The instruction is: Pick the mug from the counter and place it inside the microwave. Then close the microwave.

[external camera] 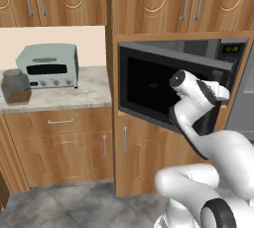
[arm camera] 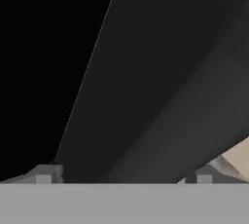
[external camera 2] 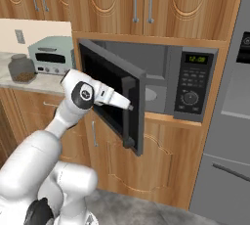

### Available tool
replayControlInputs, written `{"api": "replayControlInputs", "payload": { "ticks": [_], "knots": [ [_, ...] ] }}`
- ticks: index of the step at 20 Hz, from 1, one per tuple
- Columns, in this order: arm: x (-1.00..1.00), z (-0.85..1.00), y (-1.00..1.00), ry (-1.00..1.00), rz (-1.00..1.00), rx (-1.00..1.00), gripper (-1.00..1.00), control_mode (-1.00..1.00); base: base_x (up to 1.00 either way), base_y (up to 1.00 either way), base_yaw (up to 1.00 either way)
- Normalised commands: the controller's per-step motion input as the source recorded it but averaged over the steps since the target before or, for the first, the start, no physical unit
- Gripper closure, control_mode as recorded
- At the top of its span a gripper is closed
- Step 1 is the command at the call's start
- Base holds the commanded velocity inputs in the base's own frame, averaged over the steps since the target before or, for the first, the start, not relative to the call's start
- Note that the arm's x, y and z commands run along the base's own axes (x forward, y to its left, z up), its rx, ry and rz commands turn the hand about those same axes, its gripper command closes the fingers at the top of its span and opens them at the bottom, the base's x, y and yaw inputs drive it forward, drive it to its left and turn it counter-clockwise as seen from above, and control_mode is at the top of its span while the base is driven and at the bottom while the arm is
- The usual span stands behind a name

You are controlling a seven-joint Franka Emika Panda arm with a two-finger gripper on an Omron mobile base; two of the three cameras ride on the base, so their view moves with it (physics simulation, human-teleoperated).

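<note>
The gripper (arm camera: 124,178), spread wide and empty, sits right against the microwave (external camera 2: 193,79) door (external camera 2: 114,94) (half-open).

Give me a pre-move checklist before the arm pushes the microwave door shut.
1. Mug inside microwave: cannot tell, no mug visible in the cavity.
2. Microwave door partly open, free to swing: ok.
3. Gripper at the door's outer face, near its free edge: ok.
4. Gripper open, holding nothing: ok.
5. Counter holds toaster oven and jar, no mug left there: ok.
</note>
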Motion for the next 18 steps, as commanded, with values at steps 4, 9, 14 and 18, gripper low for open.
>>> {"api": "replayControlInputs", "payload": {
  "ticks": [4, 9, 14, 18],
  "knots": [
    [0.83, 0.0, -0.43, 0.01, 0.18, 0.19, -1.0, -1.0, 0.0, 0.0, 0.0],
    [0.86, 0.0, -0.45, -0.03, 0.18, 0.2, -1.0, -1.0, 0.0, 0.0, 0.0],
    [0.64, -0.04, -0.31, -0.12, 0.17, 0.18, -1.0, -1.0, 0.0, 0.0, 0.0],
    [0.35, -0.03, -0.21, -0.15, 0.18, 0.14, -1.0, -1.0, 0.0, 0.0, 0.0]
  ]
}}
